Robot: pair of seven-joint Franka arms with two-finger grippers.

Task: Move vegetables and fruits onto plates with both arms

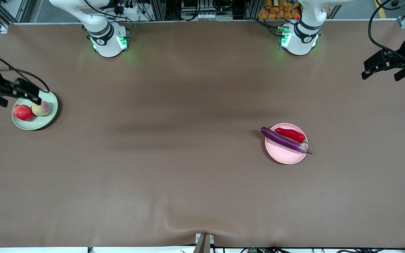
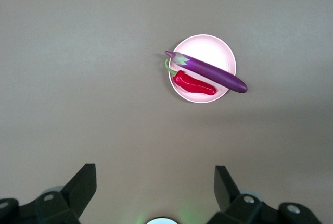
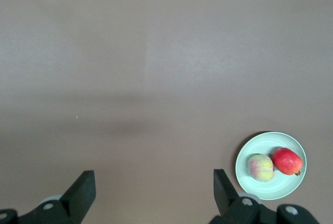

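Observation:
The pale green plate (image 1: 38,123) lies at the right arm's end of the table and holds the red fruit (image 1: 23,112) and the yellowish-green peach (image 1: 41,108). The pale pink plate (image 1: 284,155) lies toward the left arm's end, nearer to the front camera, with the purple eggplant (image 1: 285,140) and the red chili (image 1: 290,134) on it. My right gripper (image 1: 33,95) hangs open and empty, raised by the green plate's rim. My left gripper (image 1: 366,70) hangs open and empty, high over the table's end. The left wrist view shows the left gripper (image 2: 155,182), eggplant (image 2: 213,73), chili (image 2: 195,83) and pink plate (image 2: 208,44). The right wrist view shows the right gripper (image 3: 154,185), green plate (image 3: 270,143), peach (image 3: 260,167) and red fruit (image 3: 287,161).
A brown cloth (image 1: 188,140) covers the whole table, with a slight ripple near the front edge. The two arm bases (image 1: 109,42) (image 1: 299,38) stand along the edge farthest from the front camera. A small clamp (image 1: 204,242) sits at the front edge.

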